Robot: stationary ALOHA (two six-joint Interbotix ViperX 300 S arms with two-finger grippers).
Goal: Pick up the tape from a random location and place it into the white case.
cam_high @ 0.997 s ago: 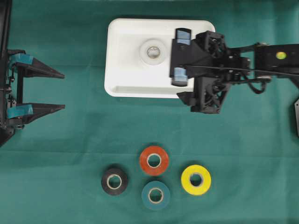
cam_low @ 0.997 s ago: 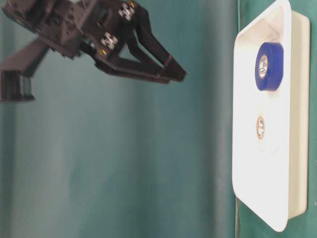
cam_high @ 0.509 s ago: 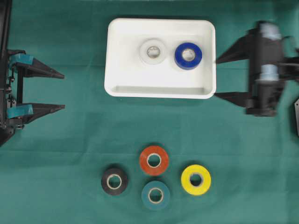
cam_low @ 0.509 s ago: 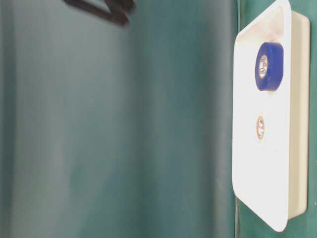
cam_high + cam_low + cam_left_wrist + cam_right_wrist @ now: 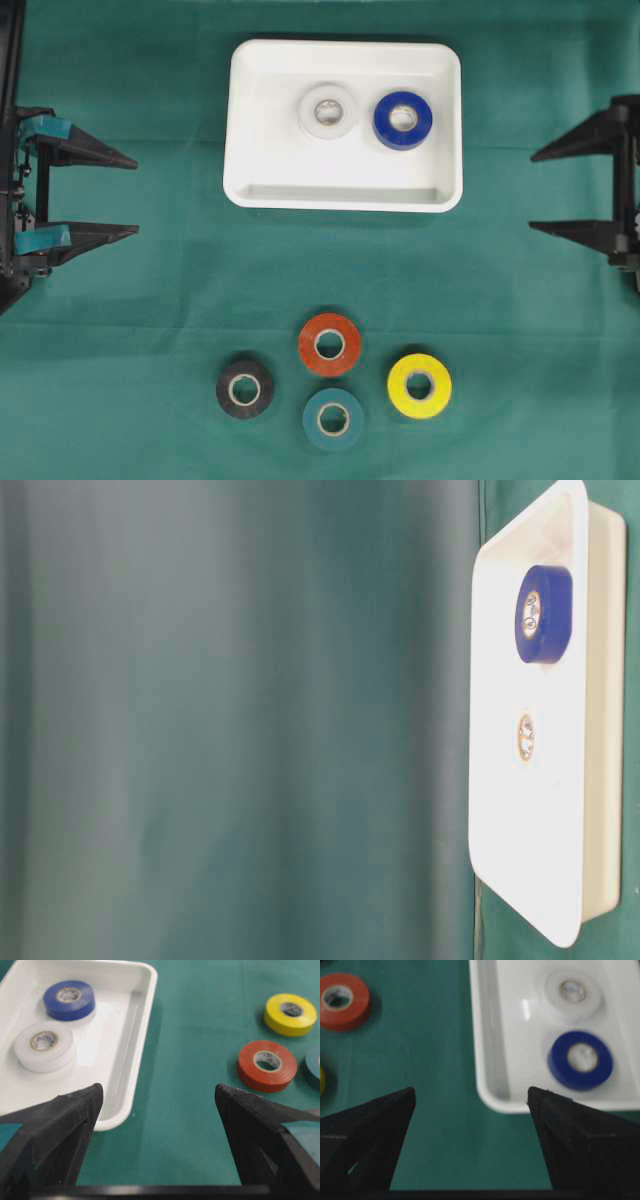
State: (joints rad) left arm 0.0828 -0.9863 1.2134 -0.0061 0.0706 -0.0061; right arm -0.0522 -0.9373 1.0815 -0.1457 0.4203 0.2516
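Up at the far side of my green cloth (image 5: 520, 330) sits the white case (image 5: 250, 110), and from overhead I see two rolls lying flat inside it: a white tape (image 5: 328, 111) near the middle and a blue tape (image 5: 403, 119) just to its right, the two close together but not clearly touching. My table-level camera shows the same pair in the case (image 5: 560, 900), the blue tape (image 5: 545, 613) toward one end and the white tape (image 5: 526, 738), which nearly blends into the plastic, nearer the centre.

Lower on the cloth, well apart from the case, I count four more rolls in a loose cluster: a red tape (image 5: 330, 343) at the top, a black tape (image 5: 245, 388) to its lower left, a teal tape (image 5: 333, 418) below it, and a yellow tape (image 5: 419, 384) off to the right.

My left gripper (image 5: 125, 195) waits at the left edge, jaws spread wide and holding nothing. My right gripper (image 5: 540, 190) sits at the right edge, its jaws likewise parted and bare. Through the left wrist camera I look between the fingers at the case (image 5: 125, 1095), and the right wrist camera frames the case corner (image 5: 490, 1095) with the blue roll near it
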